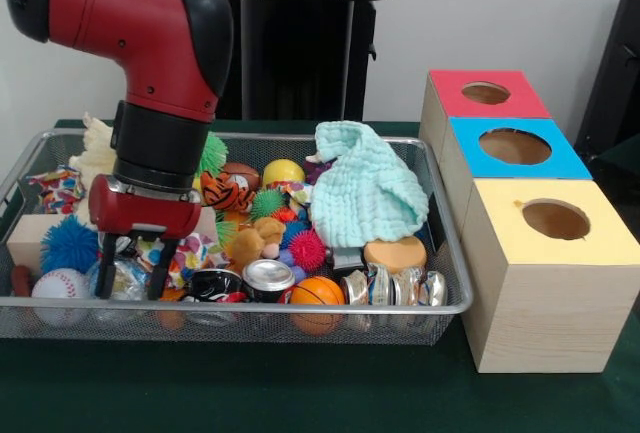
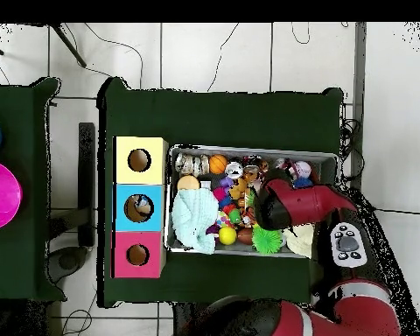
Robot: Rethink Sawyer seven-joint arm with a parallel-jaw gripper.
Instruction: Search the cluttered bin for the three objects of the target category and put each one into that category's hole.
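Note:
The wire-mesh bin (image 1: 455, 305) lies on the green table, full of toys; it also shows in the overhead view (image 2: 248, 149). My gripper (image 1: 132, 275) hangs low over the bin's left front corner. Its fingers (image 1: 105, 268) are open and stand on either side of a see-through wrinkly bottle (image 1: 126, 279) lying among the clutter. I see no other bottles; they may be buried. The red-topped box with its round hole (image 1: 486, 93) stands farthest back in the row to the right of the bin, also in the overhead view (image 2: 137, 255). There my arm (image 2: 292, 206) hides the gripper.
A blue-topped box (image 1: 515, 146) and a yellow-topped box (image 1: 555, 220) stand in front of the red one. A mint cloth (image 1: 365, 188), a silver can (image 1: 268, 278), crushed cans (image 1: 395, 288), an orange ball (image 1: 317, 293), a baseball (image 1: 58, 288) and a blue spiky ball (image 1: 70, 243) fill the bin.

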